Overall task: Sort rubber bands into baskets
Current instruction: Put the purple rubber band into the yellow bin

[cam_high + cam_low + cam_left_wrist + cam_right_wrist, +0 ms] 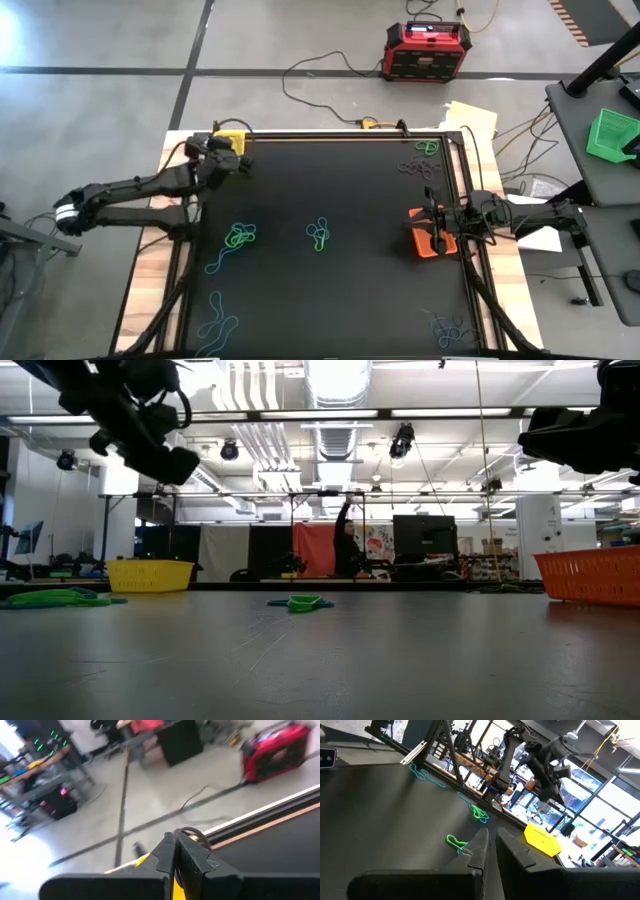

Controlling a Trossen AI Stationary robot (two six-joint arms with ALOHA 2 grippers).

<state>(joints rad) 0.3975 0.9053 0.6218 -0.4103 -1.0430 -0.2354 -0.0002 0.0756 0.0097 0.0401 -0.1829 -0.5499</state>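
Below our left hand [228, 158], pressed together on a dark band [192, 833], sits the yellow basket [231, 137].

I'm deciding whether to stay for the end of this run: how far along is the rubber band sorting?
Early, by the look of it. Done: nothing visibly sorted; the baskets' contents can't be seen.

In hand: the left gripper, shut, is over the yellow basket, pinching what looks like a band. The right gripper is over the orange basket, nearly closed, with no band visible.

Left: green bands, blue bands and dark bands lie loose on the table.
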